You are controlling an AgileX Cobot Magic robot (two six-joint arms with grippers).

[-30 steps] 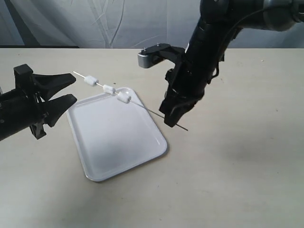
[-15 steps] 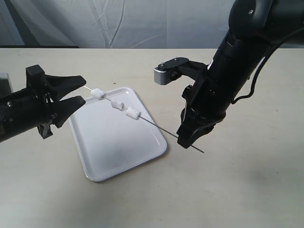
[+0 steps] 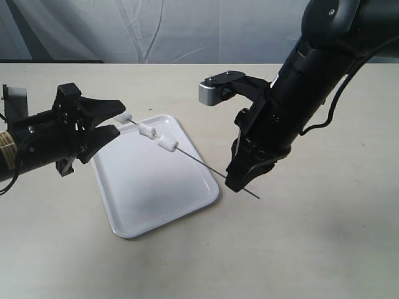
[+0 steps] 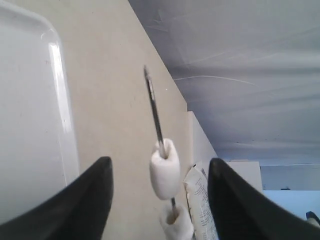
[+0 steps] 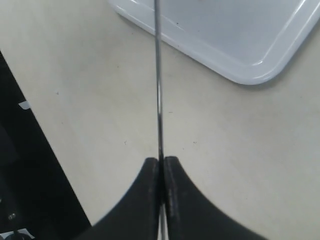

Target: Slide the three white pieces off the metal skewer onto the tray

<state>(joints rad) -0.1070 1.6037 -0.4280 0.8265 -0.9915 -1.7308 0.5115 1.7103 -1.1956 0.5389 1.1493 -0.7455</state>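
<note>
The thin metal skewer (image 3: 199,160) slants above the white tray (image 3: 156,193), and my right gripper (image 3: 234,180) is shut on its lower end. Three white pieces sit on its upper part: one (image 3: 124,116) near the tip, a second (image 3: 147,131), and a third (image 3: 167,144). My left gripper (image 3: 116,122) is open, its black fingers on either side of the tip piece. The left wrist view has that piece (image 4: 165,172) between the spread fingers (image 4: 95,195), apart from both, with another piece (image 4: 177,225) behind it. In the right wrist view the gripper (image 5: 161,162) pinches the skewer (image 5: 158,90).
The tray rim (image 5: 240,75) lies just ahead of my right gripper on the beige tabletop. A printed white packet (image 4: 200,200) shows beyond my left gripper. A grey curtain (image 3: 156,31) hangs behind the table.
My left gripper has advanced to the right, so the tip piece now sits between its open fingers. My right arm has shifted the skewer towards the exterior camera.
</note>
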